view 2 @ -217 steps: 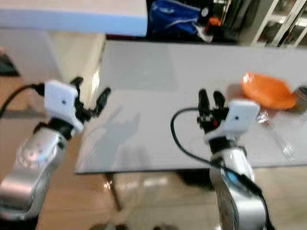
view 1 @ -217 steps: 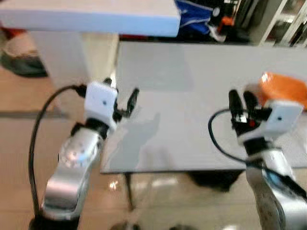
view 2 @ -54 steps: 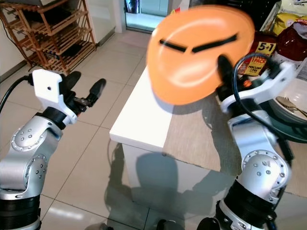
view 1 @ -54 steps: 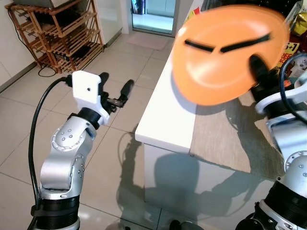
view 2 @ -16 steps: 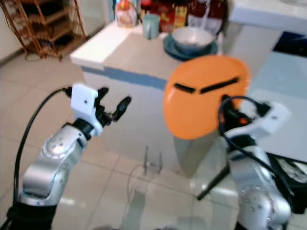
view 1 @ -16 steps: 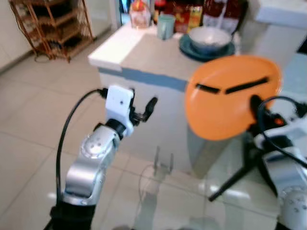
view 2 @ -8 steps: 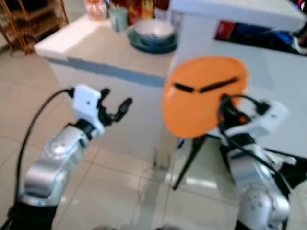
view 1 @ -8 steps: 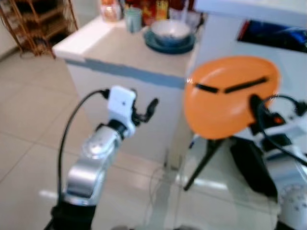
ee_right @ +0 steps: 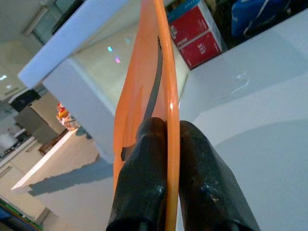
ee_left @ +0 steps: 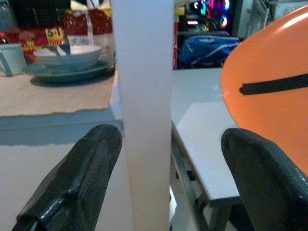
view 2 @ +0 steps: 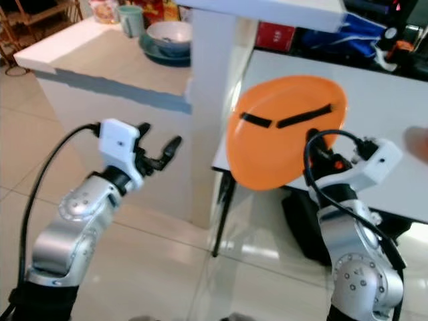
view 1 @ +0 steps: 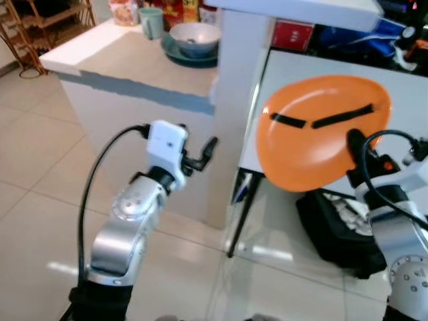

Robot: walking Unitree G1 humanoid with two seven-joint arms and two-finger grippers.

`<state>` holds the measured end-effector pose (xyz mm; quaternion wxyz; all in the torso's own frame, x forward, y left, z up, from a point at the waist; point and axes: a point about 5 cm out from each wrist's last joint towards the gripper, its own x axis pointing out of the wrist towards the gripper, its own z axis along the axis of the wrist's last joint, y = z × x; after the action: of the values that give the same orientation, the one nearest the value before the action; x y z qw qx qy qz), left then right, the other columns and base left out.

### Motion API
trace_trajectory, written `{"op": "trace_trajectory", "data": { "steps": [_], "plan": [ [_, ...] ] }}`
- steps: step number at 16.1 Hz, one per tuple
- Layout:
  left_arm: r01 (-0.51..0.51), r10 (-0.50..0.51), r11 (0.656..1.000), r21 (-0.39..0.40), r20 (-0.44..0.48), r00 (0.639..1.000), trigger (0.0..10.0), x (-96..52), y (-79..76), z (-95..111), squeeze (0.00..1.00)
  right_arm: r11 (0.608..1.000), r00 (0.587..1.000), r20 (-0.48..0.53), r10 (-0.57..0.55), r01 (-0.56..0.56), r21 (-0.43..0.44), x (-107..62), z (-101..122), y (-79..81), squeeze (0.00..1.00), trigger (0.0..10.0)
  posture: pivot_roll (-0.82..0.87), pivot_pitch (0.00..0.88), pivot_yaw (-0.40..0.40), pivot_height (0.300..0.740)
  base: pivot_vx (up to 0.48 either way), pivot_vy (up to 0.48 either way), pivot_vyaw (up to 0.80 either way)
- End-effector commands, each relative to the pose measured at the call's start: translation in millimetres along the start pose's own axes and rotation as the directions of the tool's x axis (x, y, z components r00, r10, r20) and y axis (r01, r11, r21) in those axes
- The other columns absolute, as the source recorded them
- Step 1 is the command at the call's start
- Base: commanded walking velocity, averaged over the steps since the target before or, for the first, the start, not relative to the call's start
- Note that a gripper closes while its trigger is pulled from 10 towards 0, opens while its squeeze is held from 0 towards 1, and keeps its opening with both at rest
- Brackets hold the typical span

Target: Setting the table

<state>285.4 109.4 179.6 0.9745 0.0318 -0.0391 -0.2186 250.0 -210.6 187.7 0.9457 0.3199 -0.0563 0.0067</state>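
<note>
An orange plate with two black stripes stands almost upright in the air, its face toward me. My right gripper is shut on its lower rim, one black finger on each side. The plate hangs in front of the near left corner of a white table. My left gripper is raised at chest height to the left of the plate, open with nothing between its fingers.
A white pillar stands between the table and a counter that carries a bowl on a dark dish and a cup. A black bag lies under the table. Tiled floor spreads at left.
The whole view has swung: the counter slid left and the white table came in behind the plate. My right gripper still holds the plate upright; the left stays open.
</note>
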Motion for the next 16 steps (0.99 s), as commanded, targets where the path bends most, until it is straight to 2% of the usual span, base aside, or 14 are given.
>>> {"op": "trace_trajectory", "data": {
  "steps": [1,6,9,16],
  "plan": [
    [0.023,-0.023,1.0,0.001,0.006,1.0,10.0,1.8,-5.4,1,0.0,1.0,0.998,0.056,-0.001,0.001,0.002,-1.2,12,-0.8,0.0,10.0,-0.01,0.024,-0.004,0.74,0.0,-0.48,0.0],
    [0.036,-0.036,0.999,0.007,0.005,0.999,10.0,3.2,-7.5,1,0.0,1.0,0.997,0.075,-0.024,0.023,0.017,-2.8,16,-5.0,0.0,10.0,-0.02,0.032,0.006,0.74,0.0,-0.48,0.0],
    [0.042,-0.042,0.999,0.009,0.002,0.999,10.0,3.4,-8.4,1,0.0,0.996,0.995,0.079,-0.056,0.05,0.077,-3.6,16,-11.4,0.0,10.0,-0.02,0.037,0.006,0.74,0.0,-0.48,0.0],
    [0.049,-0.049,0.999,0.013,0.003,0.999,10.0,3.9,-8.9,1,0.0,0.994,0.994,0.074,-0.085,0.079,0.081,-5.6,18,-16.7,0.0,10.0,-0.02,0.043,0.006,0.74,0.0,-0.48,0.0]
  ]
}}
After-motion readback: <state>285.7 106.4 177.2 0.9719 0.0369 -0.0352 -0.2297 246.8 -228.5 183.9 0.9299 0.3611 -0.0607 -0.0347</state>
